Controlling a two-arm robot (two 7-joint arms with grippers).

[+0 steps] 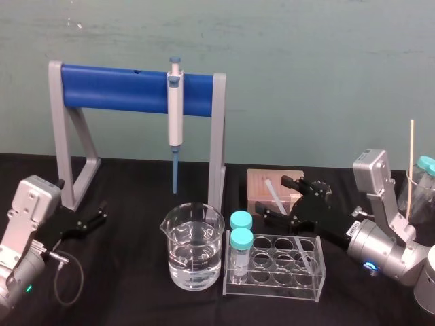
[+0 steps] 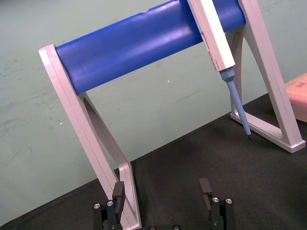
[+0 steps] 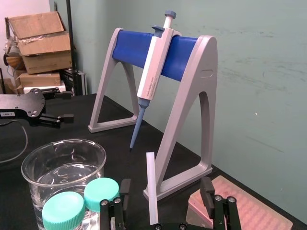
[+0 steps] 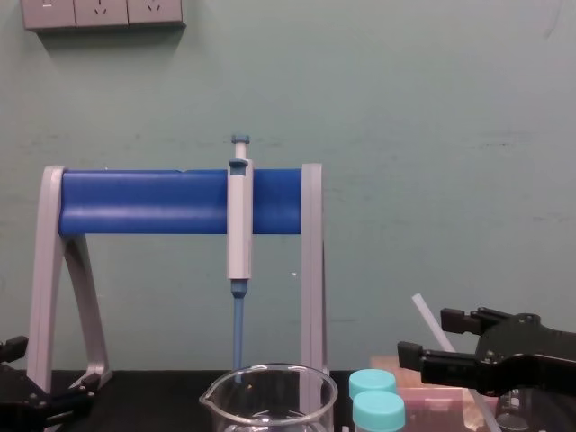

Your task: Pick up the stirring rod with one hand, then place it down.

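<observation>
The stirring rod (image 3: pixel 152 187) stands tilted in the clear tube rack (image 1: pixel 272 285), just right of the water beaker (image 1: pixel 192 246) and the two teal-capped tubes (image 1: pixel 240 239). Its upper part rises between the fingers of the right gripper (image 1: pixel 283 201), which reaches in from the right over the rack. That gripper's jaws are spread wide, with a gap on each side of the rod. The left gripper (image 1: pixel 87 221) sits low at the near left, beside the left leg of the pipette stand (image 1: pixel 136 88), its jaws apart and holding nothing. A pipette (image 1: pixel 175 109) hangs from the stand's blue bar.
</observation>
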